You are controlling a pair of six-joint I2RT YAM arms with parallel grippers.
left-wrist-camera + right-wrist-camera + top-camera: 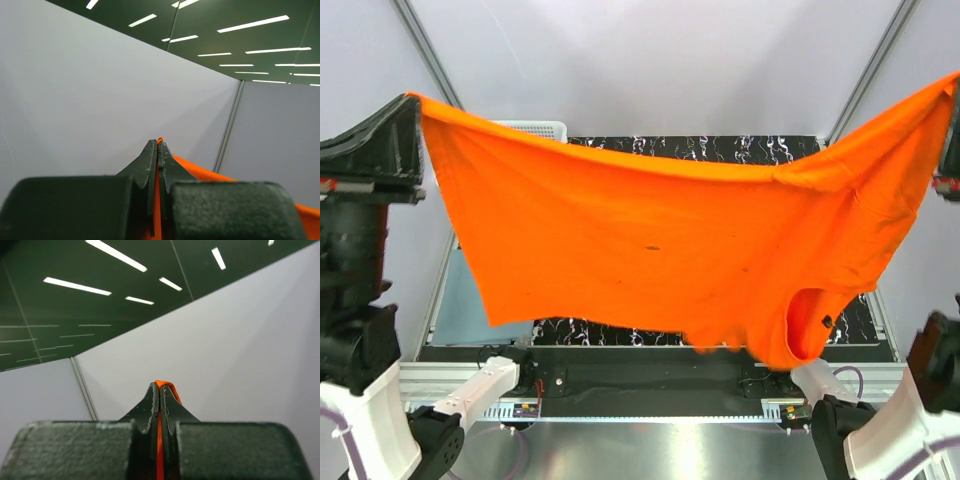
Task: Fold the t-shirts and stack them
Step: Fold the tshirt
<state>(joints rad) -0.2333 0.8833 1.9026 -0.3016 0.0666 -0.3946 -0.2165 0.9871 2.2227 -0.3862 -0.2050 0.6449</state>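
Observation:
A bright orange t-shirt point(660, 240) hangs spread wide in the air, held up by its two upper corners, its lower edge and neck opening dangling over the near part of the table. My left gripper point(412, 100) is shut on the shirt's upper left corner; in the left wrist view its jaws point(158, 145) pinch orange cloth point(200, 172). My right gripper point(952, 88) is shut on the upper right corner; in the right wrist view its jaws point(160, 388) pinch a fold of orange cloth point(170, 388). Both wrist cameras point up at walls and ceiling. No other t-shirts show.
A white lattice basket point(535, 128) peeks over the shirt's top edge at the back left. The black marbled table top point(720, 148) shows behind and below the shirt. A pale blue sheet point(455, 310) lies at the left. Metal frame posts stand at the back corners.

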